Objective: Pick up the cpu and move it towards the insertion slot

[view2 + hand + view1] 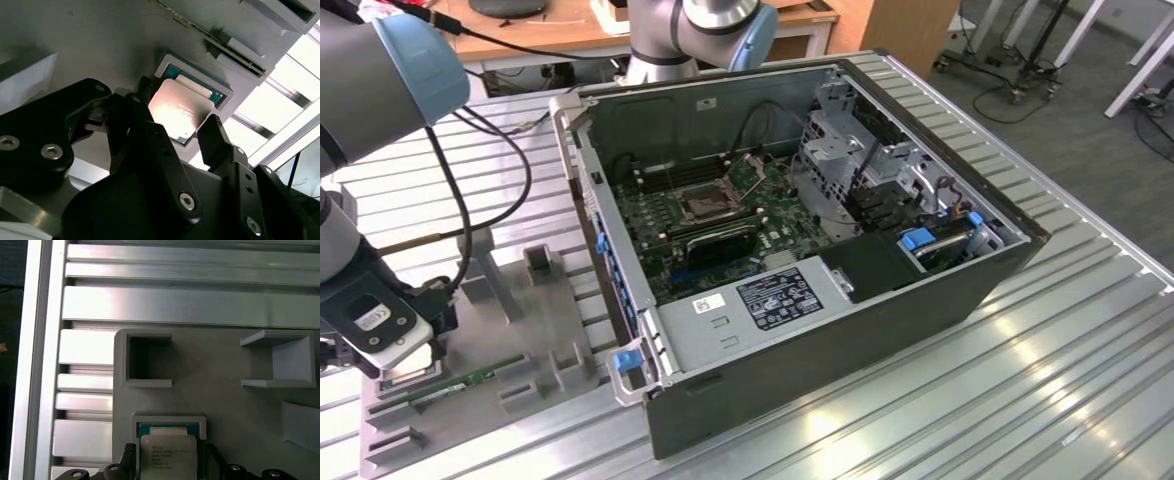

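The cpu [168, 454] lies flat, silvery top up, in a square pocket of a grey holder plate [220, 400]; it also shows in the second wrist view [179, 106]. My gripper [170, 460] is open and low over it, with one dark finger [125, 117] on each side of the chip and small gaps between. In the exterior view the gripper [398, 362] hangs over the holder plate at the exterior view's left. The insertion slot [707, 203] sits on the green board inside the open computer case, far from the gripper.
The open computer case [854, 300] stands in the middle of the slatted metal table [1014, 400]. A green memory stick [460, 384] lies on the grey holder plate [520, 330], which carries several upright blocks. Cables hang from the arm.
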